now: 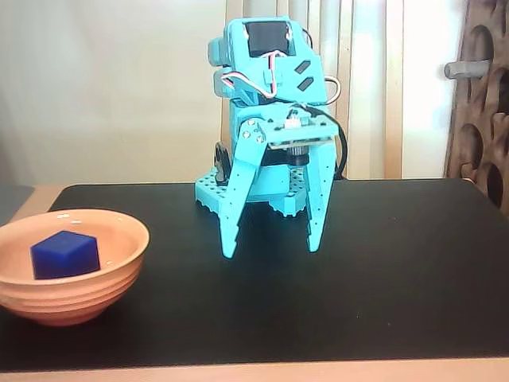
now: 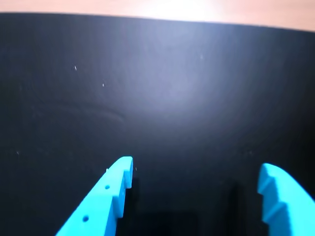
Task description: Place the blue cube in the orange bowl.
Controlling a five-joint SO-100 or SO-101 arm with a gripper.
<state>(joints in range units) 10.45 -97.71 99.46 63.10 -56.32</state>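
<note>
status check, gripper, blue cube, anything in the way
Gripper open, empty, tips down over the black mat. Blue cube sits inside orange bowl, left in fixed view. Nothing in the way.

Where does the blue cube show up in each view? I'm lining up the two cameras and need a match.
Fixed view: the blue cube sits inside the orange bowl at the lower left, on the black mat.
Wrist view: neither cube nor bowl is in it; only mat and the open tool.
Shared landmark: the tool, its turquoise fingers spread wide over the black mat in both views.
</note>
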